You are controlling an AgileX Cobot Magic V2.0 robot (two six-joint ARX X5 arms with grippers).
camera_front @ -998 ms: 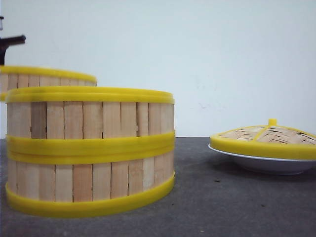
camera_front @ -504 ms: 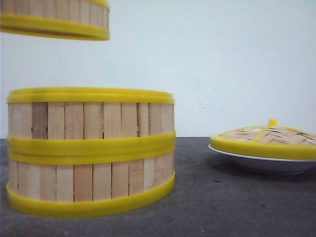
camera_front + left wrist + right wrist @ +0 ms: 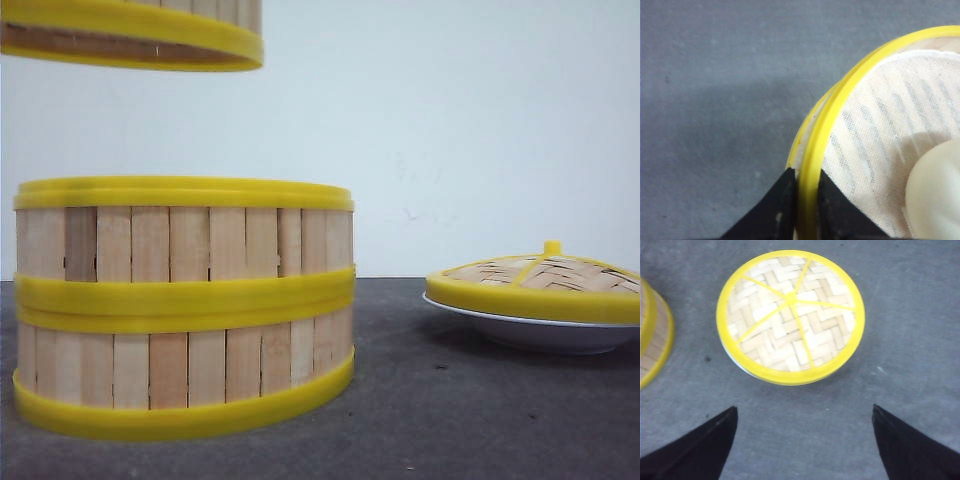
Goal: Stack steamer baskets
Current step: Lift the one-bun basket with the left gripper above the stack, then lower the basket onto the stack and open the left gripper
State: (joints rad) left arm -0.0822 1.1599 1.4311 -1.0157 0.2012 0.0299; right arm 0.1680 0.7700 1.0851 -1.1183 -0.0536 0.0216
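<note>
Basket [image 3: 130, 30] hangs above stack [image 3: 183, 305]; wrist view shows left hand [image 3: 805, 197] pinching rim.

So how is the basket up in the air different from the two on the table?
The lifted basket hangs in the air, pinched at its rim by the left gripper; the stacked baskets rest on the table, gripped by nothing. The lifted basket is single; the stacked baskets sit one on the other. The lifted basket shows a cloth lining with something pale inside; the stacked baskets' insides are hidden. Both have wooden slats and yellow rims.
</note>
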